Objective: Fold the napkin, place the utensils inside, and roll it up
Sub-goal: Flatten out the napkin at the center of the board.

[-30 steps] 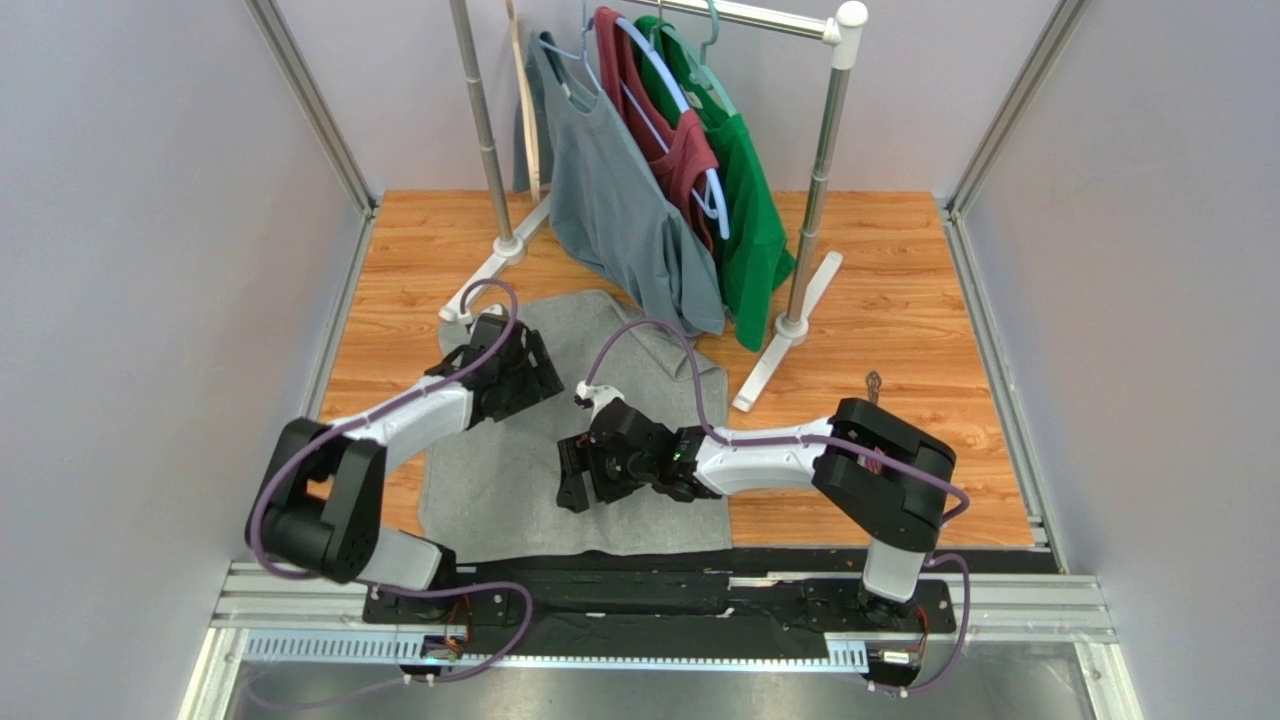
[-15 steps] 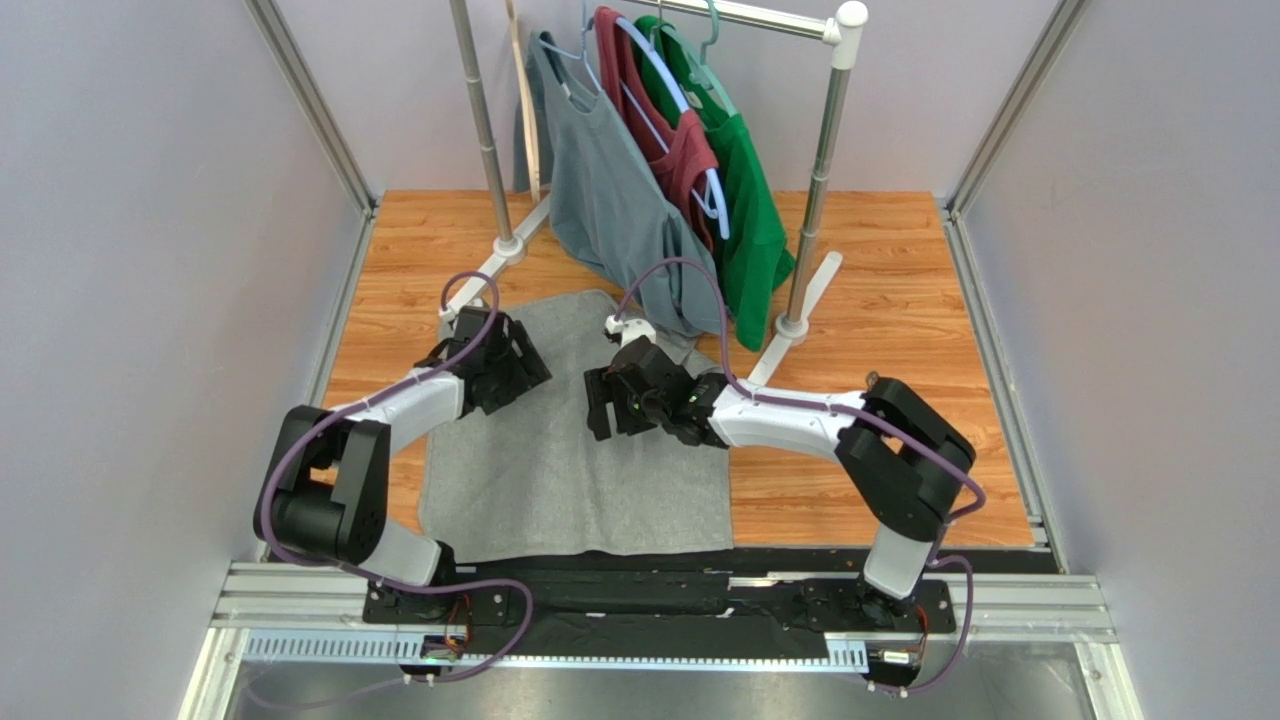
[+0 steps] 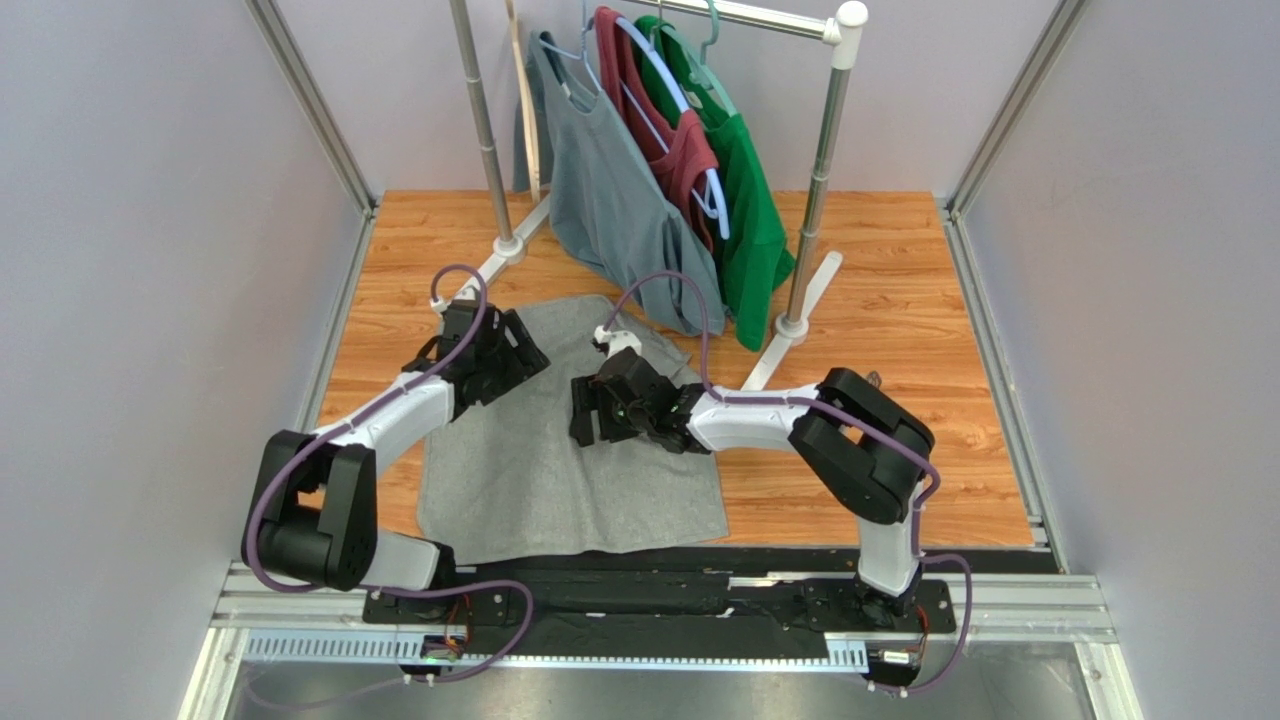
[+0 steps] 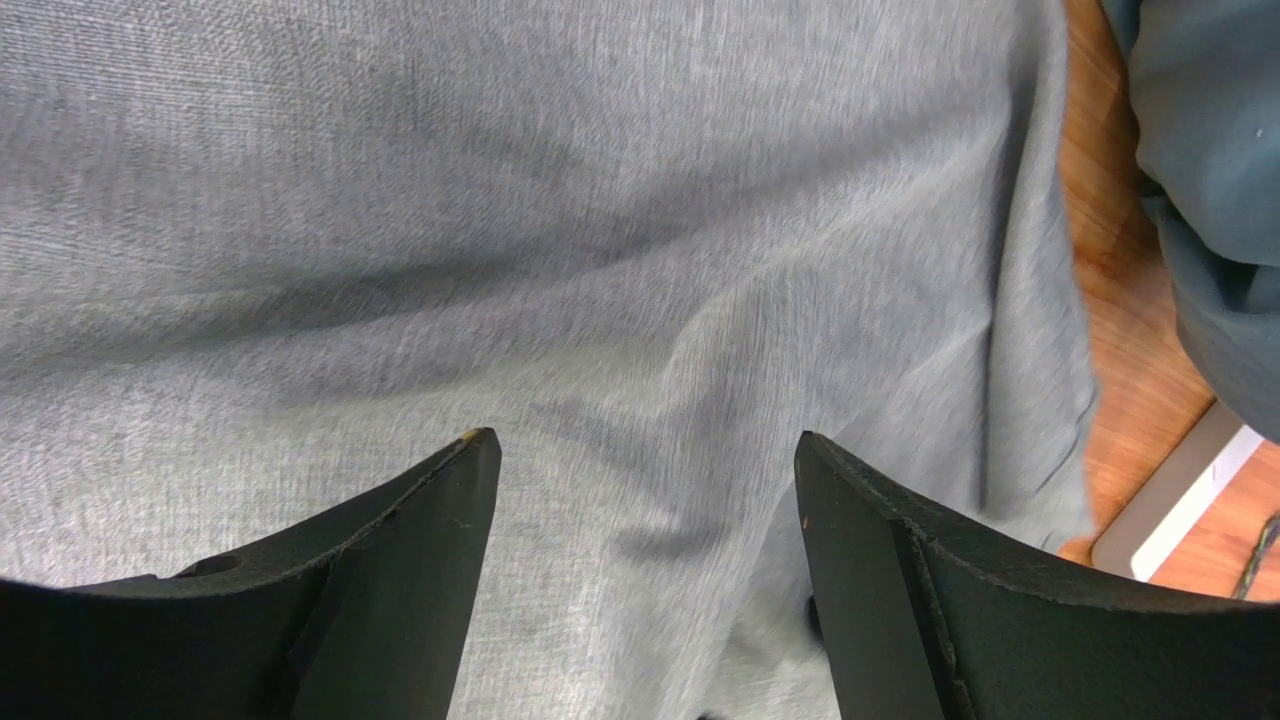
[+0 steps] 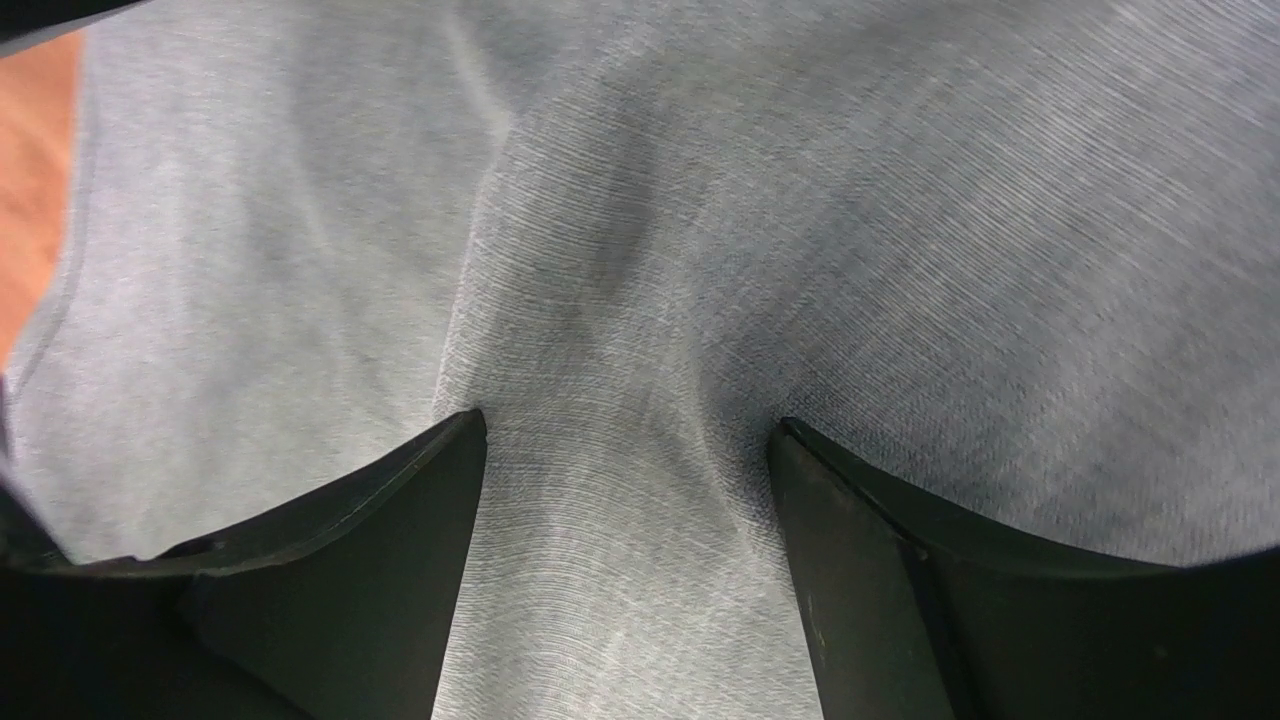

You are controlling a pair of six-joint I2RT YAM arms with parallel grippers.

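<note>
Right now we find the napkin (image 3: 541, 480) spread nearly flat on the wooden table (image 3: 902, 330), its near edge close to the arm bases and its far edge reaching toward the clothes rack (image 3: 819, 165). Our left gripper (image 3: 519, 357) sits over the cloth's far left part. Our right gripper (image 3: 586, 417) sits over its middle, near the left one but apart from it.

In the left wrist view we see the left gripper (image 4: 646, 440) with its fingers spread wide and only the softly creased napkin (image 4: 601, 225) below them. At the right edge of that view the napkin ends, and beyond it we see bare wood, a white rack foot (image 4: 1180, 503) and the hem of a grey shirt (image 4: 1202, 180).

In the right wrist view the right gripper (image 5: 628, 425) is likewise spread, and a shallow ridge of napkin (image 5: 902, 225) runs up between its tips. We cannot tell whether either pair of tips touches the cloth.
</note>
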